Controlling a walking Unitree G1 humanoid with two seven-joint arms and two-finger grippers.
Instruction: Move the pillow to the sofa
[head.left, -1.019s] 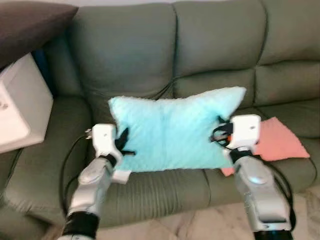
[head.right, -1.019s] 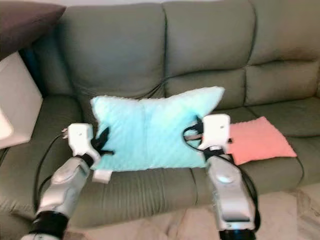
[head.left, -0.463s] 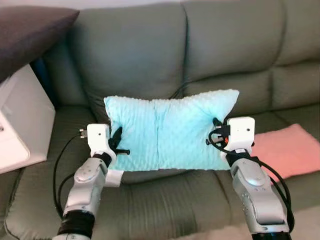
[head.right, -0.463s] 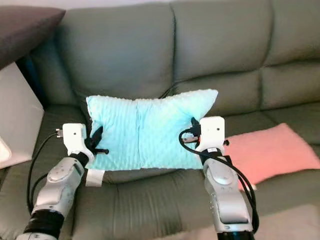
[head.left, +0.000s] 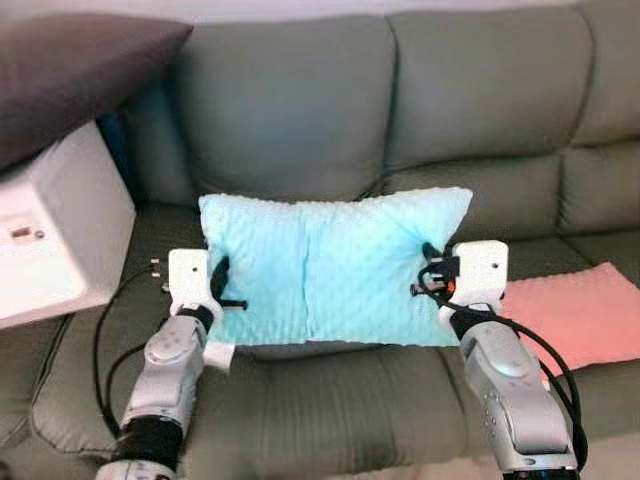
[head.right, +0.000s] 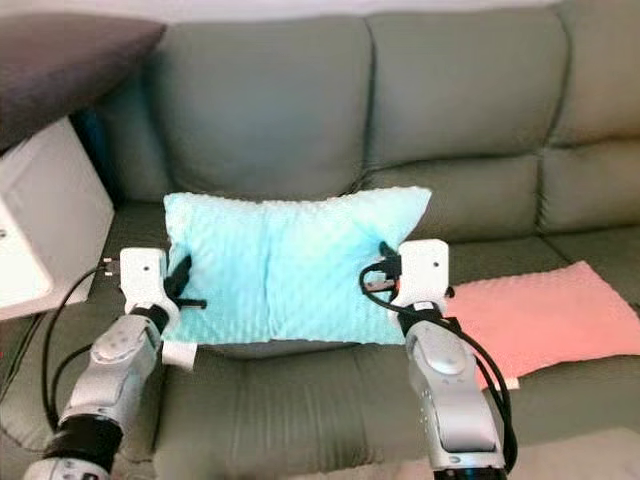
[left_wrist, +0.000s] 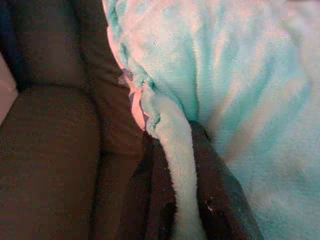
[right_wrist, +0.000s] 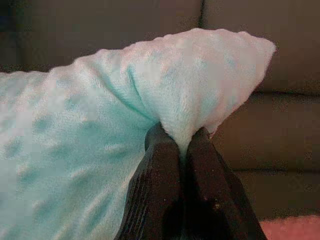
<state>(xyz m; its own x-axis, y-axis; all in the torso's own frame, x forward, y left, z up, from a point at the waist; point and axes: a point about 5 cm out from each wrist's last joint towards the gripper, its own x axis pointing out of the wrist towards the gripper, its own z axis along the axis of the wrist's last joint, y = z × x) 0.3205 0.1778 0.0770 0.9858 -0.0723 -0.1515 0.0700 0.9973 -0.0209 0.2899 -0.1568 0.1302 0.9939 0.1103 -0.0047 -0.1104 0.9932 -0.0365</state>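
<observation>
A fluffy light blue pillow hangs between my two arms, held up in front of the grey-green sofa and over its seat cushions. My left gripper is shut on the pillow's left edge, and the wrist view shows the seam pinched between its black fingers. On the pillow's right edge my right gripper is shut too, with the fabric squeezed between its fingers.
A pink cushion lies flat on the sofa seat at the right. At the left stands a white box-like unit with a dark grey pillow above it. Pale floor shows below the sofa front.
The camera has come closer to the sofa and shifted, so the pink cushion sits further right. The pillow stays gripped at both ends and now hangs more level.
</observation>
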